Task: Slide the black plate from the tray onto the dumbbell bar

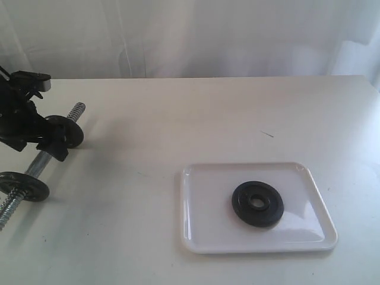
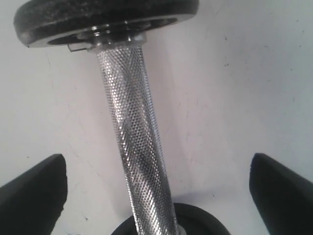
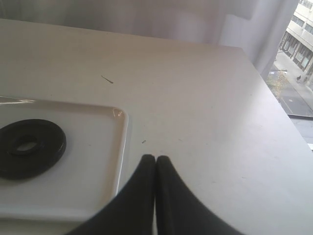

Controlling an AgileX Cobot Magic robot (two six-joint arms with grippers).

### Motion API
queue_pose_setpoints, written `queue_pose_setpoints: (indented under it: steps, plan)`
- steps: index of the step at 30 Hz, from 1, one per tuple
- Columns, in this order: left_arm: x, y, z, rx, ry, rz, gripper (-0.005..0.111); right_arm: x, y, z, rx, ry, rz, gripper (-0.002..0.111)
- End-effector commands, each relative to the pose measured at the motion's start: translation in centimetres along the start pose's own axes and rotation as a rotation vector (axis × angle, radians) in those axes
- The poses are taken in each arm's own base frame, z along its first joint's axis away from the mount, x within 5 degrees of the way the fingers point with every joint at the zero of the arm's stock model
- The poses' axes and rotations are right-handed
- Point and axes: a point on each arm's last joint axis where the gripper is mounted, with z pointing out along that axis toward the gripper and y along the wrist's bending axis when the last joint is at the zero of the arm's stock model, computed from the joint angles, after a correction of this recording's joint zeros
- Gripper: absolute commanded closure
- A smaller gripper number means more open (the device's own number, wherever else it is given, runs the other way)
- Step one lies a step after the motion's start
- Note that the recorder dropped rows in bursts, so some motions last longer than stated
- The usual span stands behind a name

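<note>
The black plate [image 1: 257,203], a flat round matte disc with a central hole and a raised rim, lies flat inside the shallow glossy white rectangular tray [image 1: 205,231], a little right of the tray's middle and clear of its rim. The tray sits on the white tabletop [image 1: 178,113] in the right half of the exterior view.

The slim silver metal dumbbell bar [image 1: 37,162] lies well apart from the tray, at the left edge of the table, running slantwise with a coarse threaded end showing past each weight. Two other black round discs are on it: the far disc [image 1: 66,129] near the upper threaded end and the near disc [image 1: 25,185] towards the lower end.

The left gripper [image 1: 48,141], black, hangs over the bar between those two discs. From its wrist camera the two dark fingers [image 2: 34,191] stand wide apart, one on each side of the bar's knurled middle [image 2: 133,142], with bare table between each finger and the metal; the claw grips nothing.

The right gripper [image 3: 155,161] does not show in the exterior view. Its own camera shows the two black fingertips pressed together with nothing between them, poised above the table just beside the tray's corner [image 3: 120,115], with the black plate [image 3: 27,148] lying in the tray nearby. A small dark mark [image 1: 267,133] lies on the table beyond the tray.
</note>
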Motion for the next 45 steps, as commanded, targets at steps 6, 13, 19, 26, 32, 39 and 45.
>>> queue_pose_setpoints:
  steps: [6, 13, 19, 26, 32, 39, 45]
  plan:
    - [0.3, 0.4, 3.1, 0.012, 0.079, -0.007, 0.002, 0.0, 0.0, 0.0, 0.004, -0.006, -0.002, 0.108]
    - [0.2, 0.7, 4.5, 0.005, 0.087, -0.013, 0.002, 0.0, 0.0, 0.0, 0.004, -0.006, -0.002, 0.108]
    - [0.1, 0.8, 5.0, 0.003, 0.07, -0.02, 0.005, 0.0, 0.0, 0.0, 0.004, -0.006, -0.002, 0.108]
    - [0.6, 0.4, 4.9, 0.05, 0.132, -0.033, 0.107, 0.0, 0.0, 0.0, 0.004, -0.006, -0.002, 0.108]
    - [-0.1, -0.4, 4.9, 0.132, 0.067, -0.259, 0.107, 0.0, 0.0, 0.0, 0.004, -0.006, -0.002, 0.108]
    - [-0.9, -1.1, 5.0, 0.22, -0.002, -0.605, 0.107, 0.0, 0.0, 0.0, 0.004, -0.006, -0.002, 0.108]
    - [-0.3, -1.4, 6.1, 0.223, -0.037, -0.673, 0.107, 0.0, 0.0, 0.0, 0.004, -0.006, -0.002, 0.108]
